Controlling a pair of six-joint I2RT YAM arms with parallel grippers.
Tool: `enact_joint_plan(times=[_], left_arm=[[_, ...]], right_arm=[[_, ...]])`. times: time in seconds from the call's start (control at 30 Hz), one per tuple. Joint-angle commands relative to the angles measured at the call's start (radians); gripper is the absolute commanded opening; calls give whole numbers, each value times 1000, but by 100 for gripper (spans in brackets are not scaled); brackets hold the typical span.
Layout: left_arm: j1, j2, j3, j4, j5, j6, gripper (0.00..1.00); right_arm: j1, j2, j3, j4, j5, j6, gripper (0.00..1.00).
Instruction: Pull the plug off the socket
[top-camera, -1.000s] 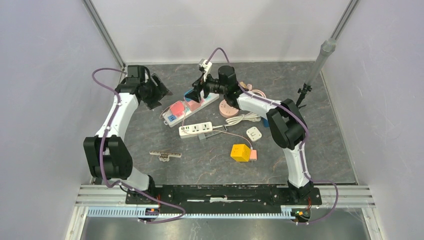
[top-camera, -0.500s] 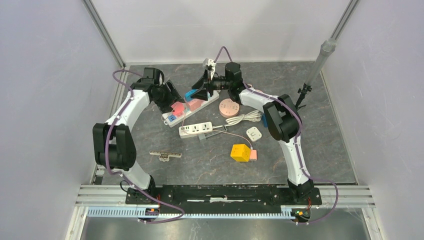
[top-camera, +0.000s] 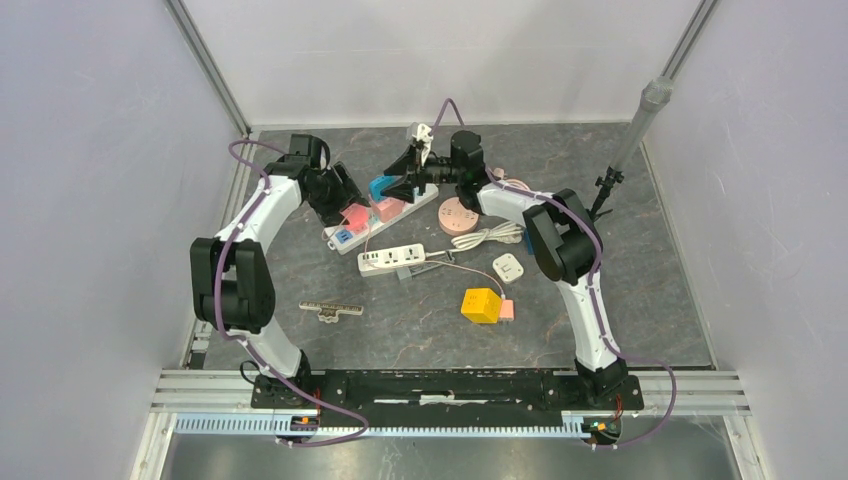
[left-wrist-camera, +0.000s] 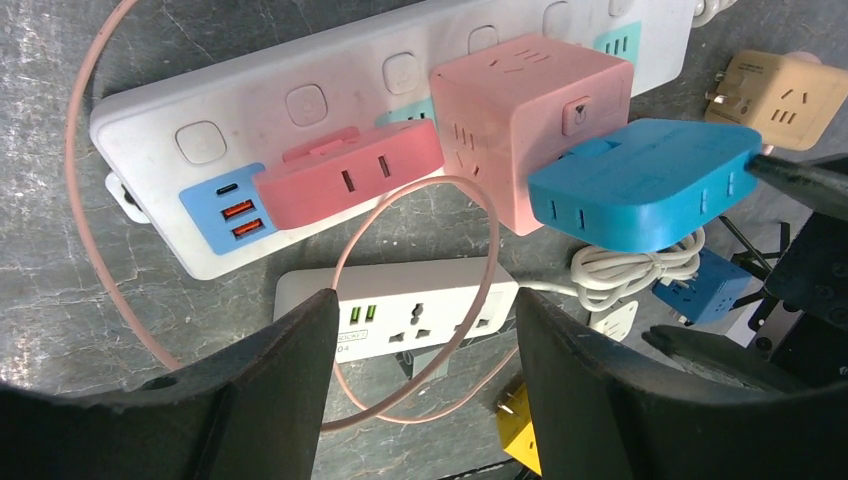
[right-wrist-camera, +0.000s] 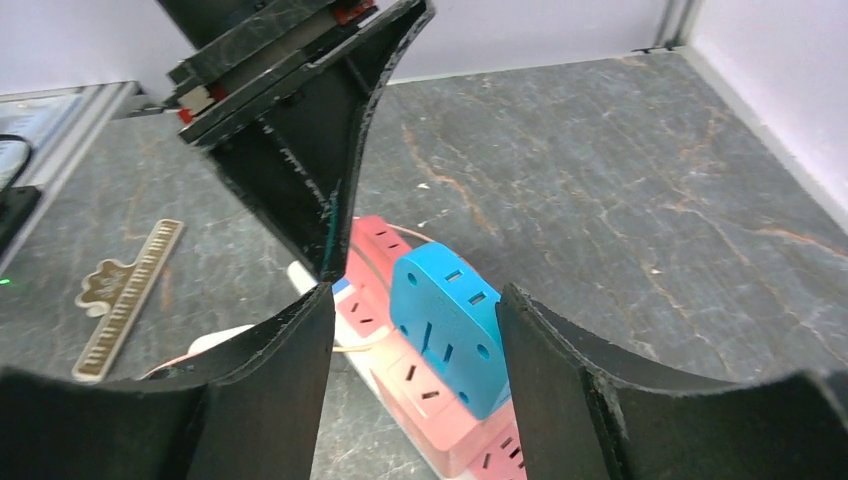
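Note:
A white power strip (top-camera: 428, 196) lies at the back of the table. It carries a flat pink adapter (left-wrist-camera: 345, 175) and a pink cube adapter (left-wrist-camera: 525, 110). A blue plug (top-camera: 380, 187) sits in the side of the cube. It also shows in the left wrist view (left-wrist-camera: 640, 180) and the right wrist view (right-wrist-camera: 445, 325). My right gripper (right-wrist-camera: 415, 295) is open, with one finger on each side of the blue plug. My left gripper (left-wrist-camera: 420, 310) is open and empty, just over the strip's left end near the flat pink adapter.
A second white strip (top-camera: 392, 259) with a loose pink cable (left-wrist-camera: 470, 290) lies in front. A yellow cube (top-camera: 480, 304), a white adapter (top-camera: 508, 267), a round pink socket (top-camera: 459, 215) and a toothed ruler (top-camera: 330, 310) lie nearby. A pole (top-camera: 630, 140) stands at the right.
My left gripper has moved a little to the right, over the strip's left end. My right gripper has shifted slightly and now straddles the blue plug.

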Motion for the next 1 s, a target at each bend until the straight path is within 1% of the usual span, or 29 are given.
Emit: enact_joint_plan(times=[0.0, 0.1, 0.27, 0.33, 0.4, 0.47, 0.5, 0.6, 0.63, 0.77, 0.83, 0.97], left_arm=[[-1, 10, 40, 6, -22, -24, 72], [-1, 16, 50, 6, -32, -22, 72], [-1, 37, 83, 7, -43, -18, 72], [-1, 43, 95, 7, -43, -15, 72], [-1, 49, 104, 6, -41, -13, 72], [-1, 53, 108, 6, -38, -13, 72], [-1, 54, 107, 6, -38, -12, 72], [-1, 55, 101, 6, -37, -9, 72], [-1, 54, 98, 6, -36, -8, 71], [-1, 53, 87, 6, -32, -7, 71], [-2, 54, 87, 7, -28, -8, 71], [-1, 54, 84, 7, -20, -5, 71]], right_arm=[[10, -38, 3, -120, 183, -92, 67], [13, -75, -24, -123, 280, -57, 71], [32, -119, -16, -232, 497, -27, 73], [34, -130, -16, -243, 511, -6, 76], [32, -121, -2, -232, 446, 25, 84], [24, -90, 39, -206, 328, 88, 88], [20, -72, 58, -181, 267, 132, 88], [8, -26, 58, -22, 155, 295, 88], [6, -15, 54, 17, 141, 324, 88], [2, 36, 67, 68, 94, 333, 88], [-5, 73, 90, 115, 63, 365, 87], [-24, 117, 124, 174, 48, 399, 87]])
